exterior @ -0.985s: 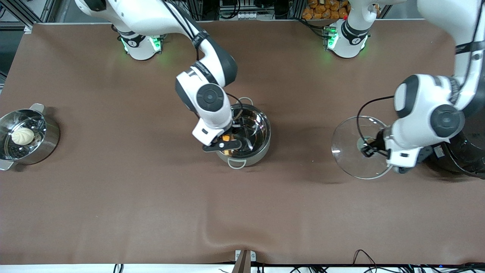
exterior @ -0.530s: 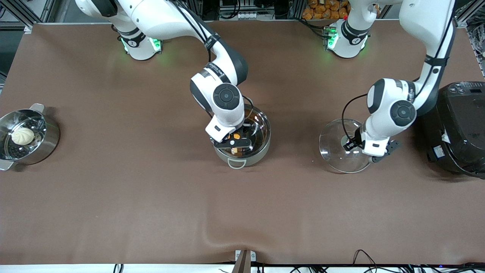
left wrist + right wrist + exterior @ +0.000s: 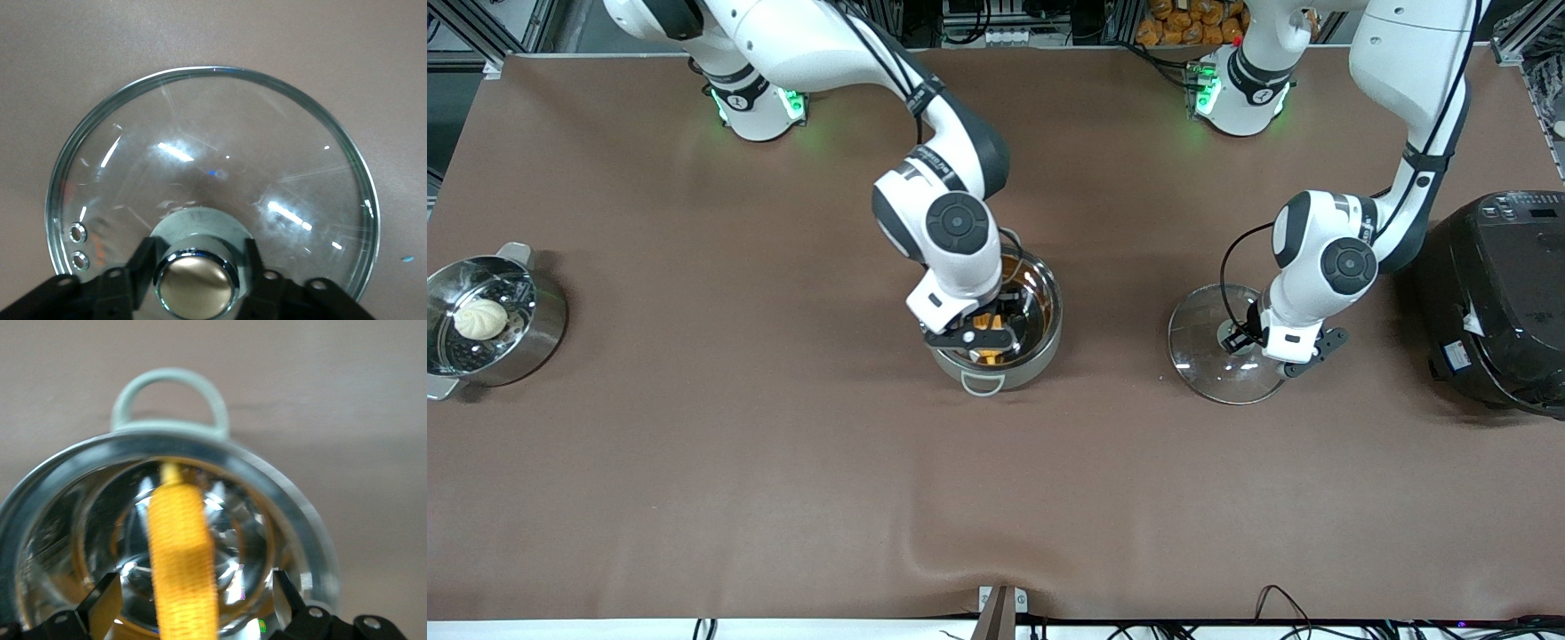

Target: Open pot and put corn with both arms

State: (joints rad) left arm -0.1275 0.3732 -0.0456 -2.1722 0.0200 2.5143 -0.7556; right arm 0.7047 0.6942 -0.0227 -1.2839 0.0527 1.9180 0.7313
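Right gripper (image 3: pixel 976 336) over open pot (image 3: pixel 1040 342), fingers spread wide, corn (image 3: pixel 180 553) loose inside; cob stiff, light. Left gripper (image 3: pixel 197 267) opening around knob of fragile glass lid (image 3: pixel 1200 347) on table beside pot

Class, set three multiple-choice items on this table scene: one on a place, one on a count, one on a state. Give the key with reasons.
1. Where is the corn?
A. in the pot
B. on the glass lid
C. in the steamer pot

2. How many buns lie in the steamer pot?
A. none
B. one
C. three

3. How are the right tool's fingers?
A. spread wide of the corn
B. clamped on the pot's handle
C. shut on the lid's knob

Key:
1 A, the cob lies inside the pot.
2 B, a single white bun.
3 A, the right tool has one finger off each side of the cob.
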